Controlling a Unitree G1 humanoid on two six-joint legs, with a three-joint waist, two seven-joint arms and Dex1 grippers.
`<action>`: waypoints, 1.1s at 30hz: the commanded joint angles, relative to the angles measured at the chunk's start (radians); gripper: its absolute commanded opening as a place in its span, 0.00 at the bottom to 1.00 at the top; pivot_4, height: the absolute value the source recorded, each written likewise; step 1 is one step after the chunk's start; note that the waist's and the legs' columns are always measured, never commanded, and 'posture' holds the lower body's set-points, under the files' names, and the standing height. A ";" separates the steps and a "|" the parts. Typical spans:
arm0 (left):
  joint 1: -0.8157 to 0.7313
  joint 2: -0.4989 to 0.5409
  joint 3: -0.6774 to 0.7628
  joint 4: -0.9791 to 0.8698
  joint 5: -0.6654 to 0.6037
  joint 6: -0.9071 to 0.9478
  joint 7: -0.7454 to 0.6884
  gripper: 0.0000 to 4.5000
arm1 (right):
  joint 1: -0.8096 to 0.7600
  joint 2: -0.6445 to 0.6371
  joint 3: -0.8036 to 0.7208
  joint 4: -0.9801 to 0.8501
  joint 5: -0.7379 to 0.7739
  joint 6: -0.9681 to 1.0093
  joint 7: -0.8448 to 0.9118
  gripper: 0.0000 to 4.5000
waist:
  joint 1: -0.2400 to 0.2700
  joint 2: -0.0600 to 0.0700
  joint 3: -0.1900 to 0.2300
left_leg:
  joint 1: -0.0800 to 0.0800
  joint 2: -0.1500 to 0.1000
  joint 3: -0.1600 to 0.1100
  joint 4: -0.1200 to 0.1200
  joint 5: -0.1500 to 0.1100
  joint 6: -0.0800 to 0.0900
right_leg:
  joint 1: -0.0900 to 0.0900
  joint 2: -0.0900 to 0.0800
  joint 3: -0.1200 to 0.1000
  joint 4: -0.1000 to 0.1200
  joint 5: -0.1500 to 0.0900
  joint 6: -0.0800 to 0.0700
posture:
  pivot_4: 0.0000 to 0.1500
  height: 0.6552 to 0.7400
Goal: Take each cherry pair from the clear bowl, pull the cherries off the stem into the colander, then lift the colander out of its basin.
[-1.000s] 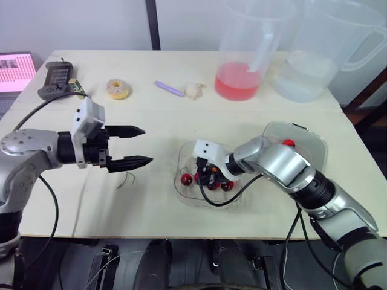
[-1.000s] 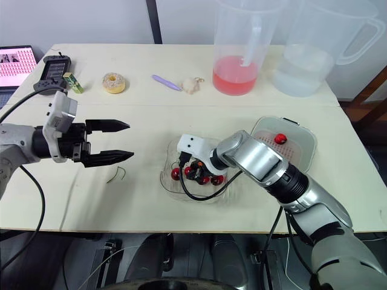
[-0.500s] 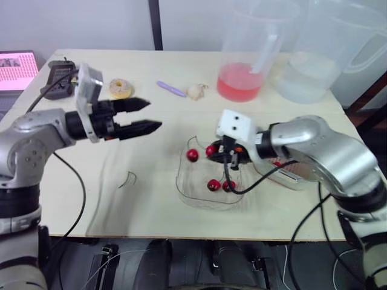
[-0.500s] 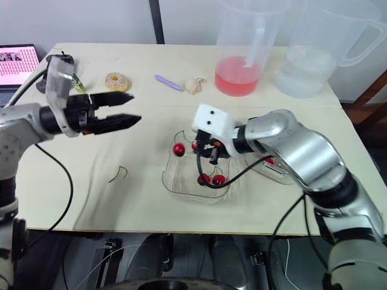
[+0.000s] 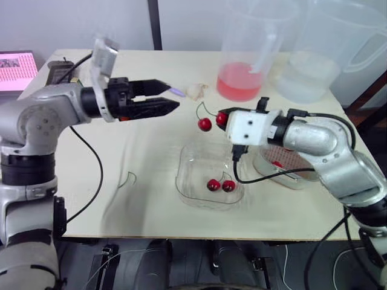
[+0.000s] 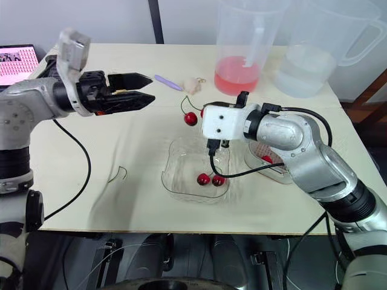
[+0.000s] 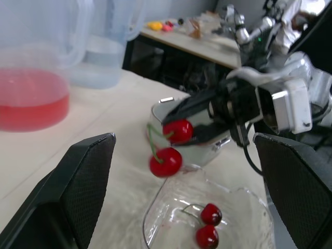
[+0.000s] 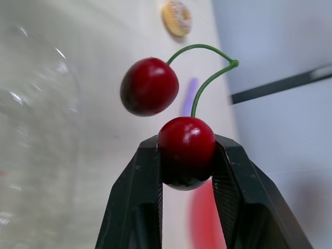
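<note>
Cherry pair aloft over far rim of clear bowl, one fruit clamped in right pincer.
Free cherry dangles on the side facing the left pincer, spread wide, beyond the bowl's far-left corner.

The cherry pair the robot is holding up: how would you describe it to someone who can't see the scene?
On the pale table, find the clear bowl near the front edge. Above it, the right gripper pinches one cherry of a stemmed cherry pair, the second cherry dangling free. Unlike it, the other pair lies in the bowl.
</note>
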 commanded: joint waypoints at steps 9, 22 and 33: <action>-0.065 -0.074 -0.024 0.020 0.084 -0.087 -0.009 1.00 | -0.062 0.133 -0.029 0.037 -0.211 -0.197 -0.031 0.18 | 0.003 0.000 0.000 | 0.000 0.000 -0.001 0.000 0.000 0.000 | 0.000 0.001 0.000 0.001 0.000 0.000 | 1.00 0.91; -0.086 -0.093 -0.032 0.038 0.094 -0.046 -0.047 0.70 | -0.064 0.221 -0.040 0.025 -0.257 -0.208 0.044 0.18 | 0.003 0.000 0.000 | 0.000 0.000 -0.001 0.000 0.000 0.000 | 0.000 0.001 0.000 0.001 0.000 0.000 | 1.00 0.91; -0.084 -0.080 -0.033 0.021 0.091 -0.015 -0.089 0.01 | -0.050 0.231 -0.045 0.034 -0.271 -0.243 0.074 0.18 | 0.003 0.000 0.000 | 0.000 0.000 -0.001 0.000 0.000 0.000 | 0.000 0.001 0.000 0.001 0.000 0.000 | 1.00 0.91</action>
